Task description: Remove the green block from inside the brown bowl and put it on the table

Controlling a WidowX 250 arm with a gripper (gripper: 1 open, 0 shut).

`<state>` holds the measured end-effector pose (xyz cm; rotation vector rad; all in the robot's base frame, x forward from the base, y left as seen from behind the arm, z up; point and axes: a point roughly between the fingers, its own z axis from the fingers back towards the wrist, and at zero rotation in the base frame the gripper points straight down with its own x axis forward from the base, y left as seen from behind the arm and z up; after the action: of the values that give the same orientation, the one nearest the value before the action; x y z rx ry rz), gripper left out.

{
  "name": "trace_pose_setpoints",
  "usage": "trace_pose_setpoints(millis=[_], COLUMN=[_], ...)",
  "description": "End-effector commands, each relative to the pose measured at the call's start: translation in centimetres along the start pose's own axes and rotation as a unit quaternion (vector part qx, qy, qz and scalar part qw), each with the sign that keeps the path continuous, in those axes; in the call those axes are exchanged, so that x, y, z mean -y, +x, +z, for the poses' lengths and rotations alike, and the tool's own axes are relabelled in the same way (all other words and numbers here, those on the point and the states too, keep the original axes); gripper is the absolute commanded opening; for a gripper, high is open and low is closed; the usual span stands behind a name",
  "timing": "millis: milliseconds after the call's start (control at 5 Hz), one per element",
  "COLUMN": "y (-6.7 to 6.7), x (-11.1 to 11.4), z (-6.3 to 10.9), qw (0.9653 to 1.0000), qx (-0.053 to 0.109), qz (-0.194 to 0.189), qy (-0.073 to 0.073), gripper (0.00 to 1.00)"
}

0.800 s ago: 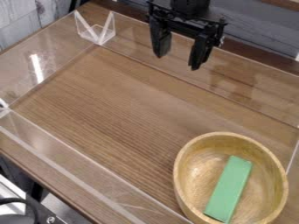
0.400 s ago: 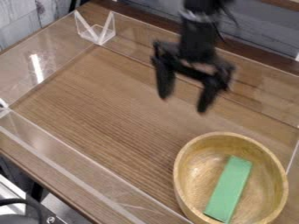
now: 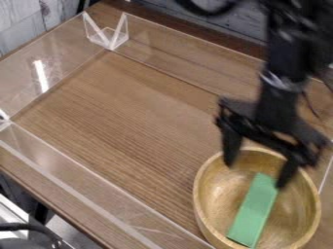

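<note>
The green block (image 3: pixel 255 210) lies flat inside the brown bowl (image 3: pixel 216 208) at the lower right of the table (image 3: pixel 130 117). My gripper (image 3: pixel 262 160) hangs over the bowl's far rim, pointing down, with its dark fingers (image 3: pixel 231 148) spread wide and nothing between them. Its fingertips reach down just above the upper end of the block. The arm (image 3: pixel 291 49) rises from the gripper toward the top right.
Low clear plastic walls (image 3: pixel 78 199) edge the tabletop on all sides. A small clear plastic stand (image 3: pixel 107 32) sits at the far left corner. The bowl lies close to the near right wall.
The open gripper has travelled from the far middle of the table toward the lower right and dropped, now hanging over the bowl. Block and bowl have not moved.
</note>
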<state>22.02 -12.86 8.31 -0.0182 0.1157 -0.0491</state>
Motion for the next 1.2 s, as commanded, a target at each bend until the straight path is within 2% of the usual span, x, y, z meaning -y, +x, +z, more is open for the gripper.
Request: trace_pose_setpoints(millis=[0, 400, 1000], y=[0.4, 0.8, 1.0], x=[1.0, 0.9, 0.5], z=[0.0, -1.7, -2.5], qw=[0.9990, 0.9986, 0.9984], qx=[0.041, 0.048, 0.050], qz=[0.013, 0.011, 0.006], qy=[-0.013, -0.020, -0.024], gripper=[1.00, 1.00, 1.00])
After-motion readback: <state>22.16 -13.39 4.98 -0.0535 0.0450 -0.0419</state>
